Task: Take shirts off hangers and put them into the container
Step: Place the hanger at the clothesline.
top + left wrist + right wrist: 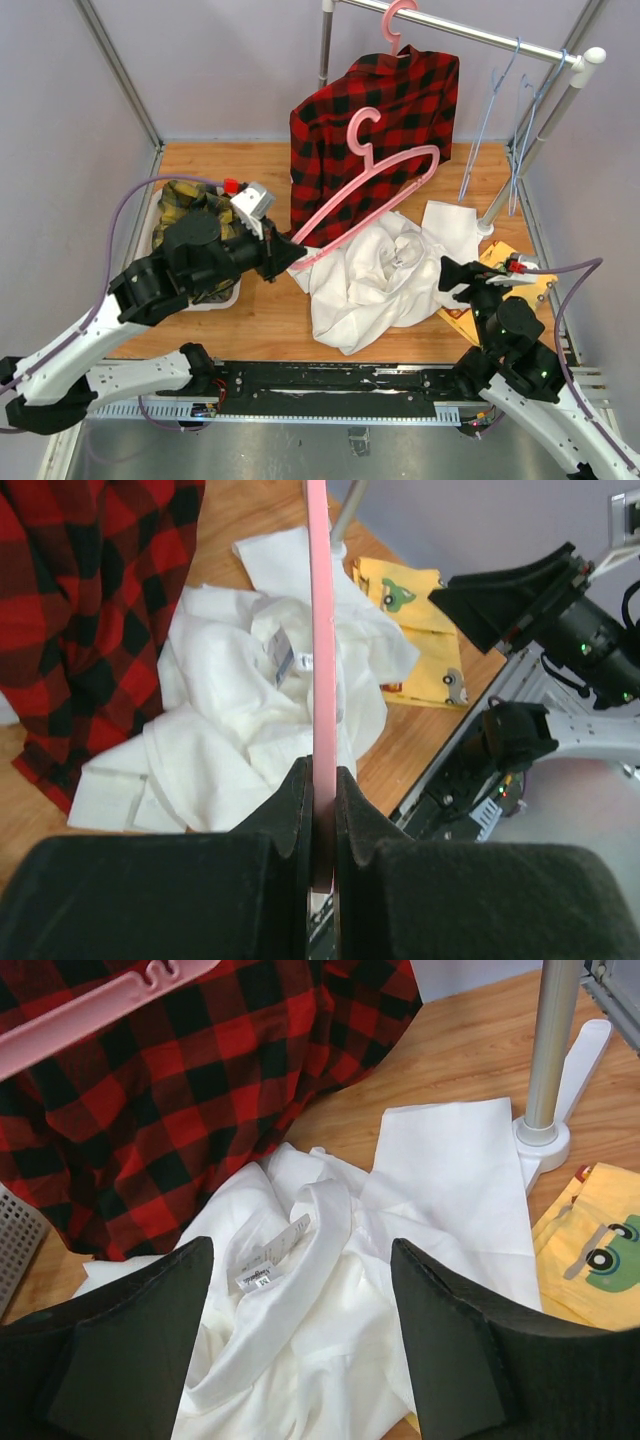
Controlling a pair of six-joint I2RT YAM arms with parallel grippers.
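A plain white shirt (370, 275) lies crumpled on the table, off its hanger. My left gripper (290, 255) is shut on one end of a loose pink hanger (330, 208), held tilted above that shirt; in the left wrist view the pink bar (322, 630) runs straight up from between the closed jaws. The red-and-black plaid shirt (375, 110) hangs from a second pink hanger (397, 25) on the rail. My right gripper (455, 280) stands open well above the table at the white shirt's right edge, holding nothing. The container (215, 303) at the left holds the yellow-and-green plaid shirt (190, 205).
Two light-blue hangers (510, 110) hang bare at the rail's right end (470, 35). The rack's slanted pole (520, 150) meets its white foot (545, 1140) behind the white shirt. A flat yellow cloth with patches (510, 285) lies at the right table edge.
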